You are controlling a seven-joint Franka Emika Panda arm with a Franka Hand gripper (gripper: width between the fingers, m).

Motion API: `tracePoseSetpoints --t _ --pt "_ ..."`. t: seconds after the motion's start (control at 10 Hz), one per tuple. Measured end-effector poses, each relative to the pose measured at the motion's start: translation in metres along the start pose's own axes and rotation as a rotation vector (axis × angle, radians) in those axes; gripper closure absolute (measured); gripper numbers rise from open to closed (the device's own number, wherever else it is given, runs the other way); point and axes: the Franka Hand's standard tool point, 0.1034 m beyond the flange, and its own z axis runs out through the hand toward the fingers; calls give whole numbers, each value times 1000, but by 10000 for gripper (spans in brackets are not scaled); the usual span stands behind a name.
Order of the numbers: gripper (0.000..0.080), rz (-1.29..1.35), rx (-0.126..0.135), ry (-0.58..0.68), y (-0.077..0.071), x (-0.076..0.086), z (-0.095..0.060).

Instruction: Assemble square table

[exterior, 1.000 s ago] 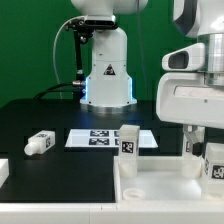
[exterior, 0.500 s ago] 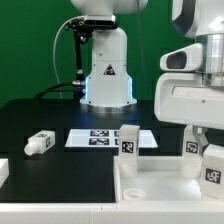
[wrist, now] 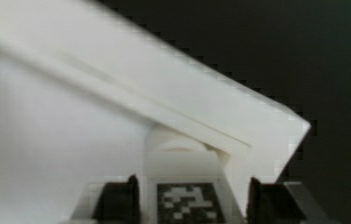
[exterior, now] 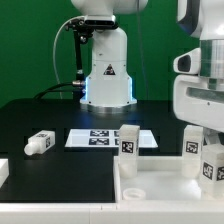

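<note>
The fingers (wrist: 122,206) are pinching a tagged leg (wrist: 186,190) from both sides, keeping it upright by the square slab (exterior: 165,182) at the exterior view's right edge, just beside a second leg (exterior: 192,150); whether it is touching the slab cannot be told. A third leg (exterior: 128,141) is standing at the slab's far edge beside the marker board (exterior: 98,138). A fourth leg (exterior: 38,143) is lying on the black surface (exterior: 40,115), well apart toward the exterior view's left.
</note>
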Motion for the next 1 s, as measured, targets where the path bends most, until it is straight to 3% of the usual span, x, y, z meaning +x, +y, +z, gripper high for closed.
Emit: tracePoseSetpoints --t 0.3,0.6,0.7,0.8,0.9,1.0 --pt "509 243 15 -19 -2 0 0" --pt "509 174 16 -18 -2 1 0" --pt "336 -29 23 -14 -3 4 -6" --pt "336 -192 40 -3 -1 5 -7" --pt "189 -324 28 -1 2 -2 -4" --pt "162 -334 23 3 4 -10 -2"
